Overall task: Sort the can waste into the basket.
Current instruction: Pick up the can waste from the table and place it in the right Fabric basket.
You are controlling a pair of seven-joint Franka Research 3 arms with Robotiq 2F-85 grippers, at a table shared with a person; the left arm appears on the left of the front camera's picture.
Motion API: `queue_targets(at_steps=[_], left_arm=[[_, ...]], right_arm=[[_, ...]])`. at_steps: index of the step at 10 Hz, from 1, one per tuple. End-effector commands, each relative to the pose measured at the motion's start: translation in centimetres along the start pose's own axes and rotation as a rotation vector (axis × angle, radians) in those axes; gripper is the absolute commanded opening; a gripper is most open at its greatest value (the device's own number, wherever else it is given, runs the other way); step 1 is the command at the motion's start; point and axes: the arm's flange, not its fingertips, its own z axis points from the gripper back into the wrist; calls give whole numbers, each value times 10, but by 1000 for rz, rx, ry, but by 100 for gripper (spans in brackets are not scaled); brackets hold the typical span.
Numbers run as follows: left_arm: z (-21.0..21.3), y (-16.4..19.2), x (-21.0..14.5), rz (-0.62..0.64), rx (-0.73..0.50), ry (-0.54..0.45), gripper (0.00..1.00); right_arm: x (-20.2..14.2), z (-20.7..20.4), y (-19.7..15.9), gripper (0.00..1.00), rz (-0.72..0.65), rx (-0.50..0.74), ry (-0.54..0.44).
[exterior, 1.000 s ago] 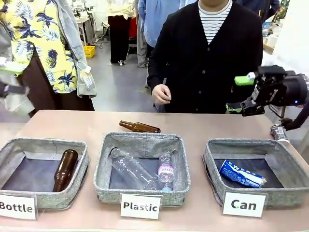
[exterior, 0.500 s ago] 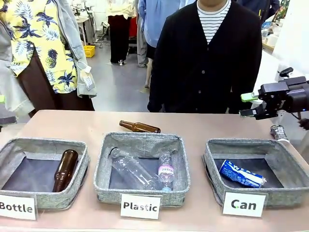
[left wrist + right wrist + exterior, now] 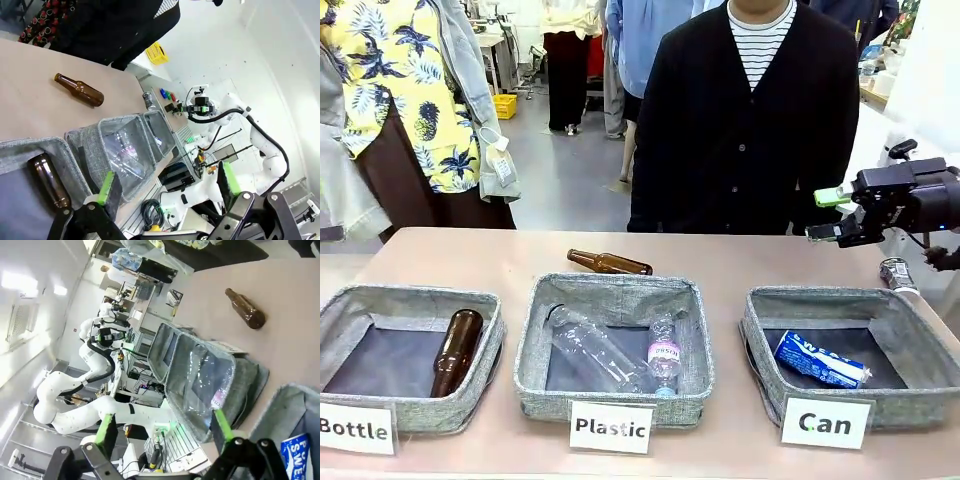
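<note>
Jaws of the right gripper [image 3: 827,214] stood wide apart with nothing between the green pads, fingertips turned toward nine o'clock above the table's [image 3: 740,262] far right side. From it, in the front view, the dark silvery can [image 3: 898,273] lay at about four o'clock, lower down and near. It rested on the table just beyond the basket's [image 3: 757,318] far right corner, outside the rim. Its long axis seemed to run from eleven to five o'clock, though it was too small to be sure. The right arm was much the nearer. The left gripper [image 3: 167,181], equally wide open and empty, hung well apart at the nine o'clock end.

The silvery can looked crushed, thin dented metal with a dull shine, likely to slip or buckle under a pinch. The blue can [image 3: 820,360], flattened and white-lettered, already lay on the basket's dark lining. The basket was square, of soft grey woven fabric with a padded rim, and a white "Can" card [image 3: 825,423] stood at six o'clock.
</note>
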Motion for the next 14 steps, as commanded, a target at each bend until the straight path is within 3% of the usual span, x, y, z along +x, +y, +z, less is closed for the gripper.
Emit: queue_targets(at_steps=[1, 5, 6, 8, 10, 11, 14], left_arm=[[-2, -2, -1, 11, -16, -9, 100], [-2, -2, -1, 11, -16, -9, 100], [-2, -2, -1, 11, -16, -9, 100], [-2, -2, -1, 11, -16, -9, 100], [-2, -2, -1, 11, -16, -9, 100], [-2, -2, -1, 11, -16, -9, 100], [-2, -2, -1, 11, -16, -9, 100]], right_arm=[[3, -1, 2, 100, -15, 10, -11], [0, 0, -1, 100, -2, 0, 0], [15, 8, 0, 100, 200, -168, 134], [34, 47, -2, 100, 443, -808, 149], [30, 85, 0, 100, 496, -1027, 33], [18, 103, 6, 100, 522, -1075, -49], [-25, 154, 20, 100, 447, -1089, -301]])
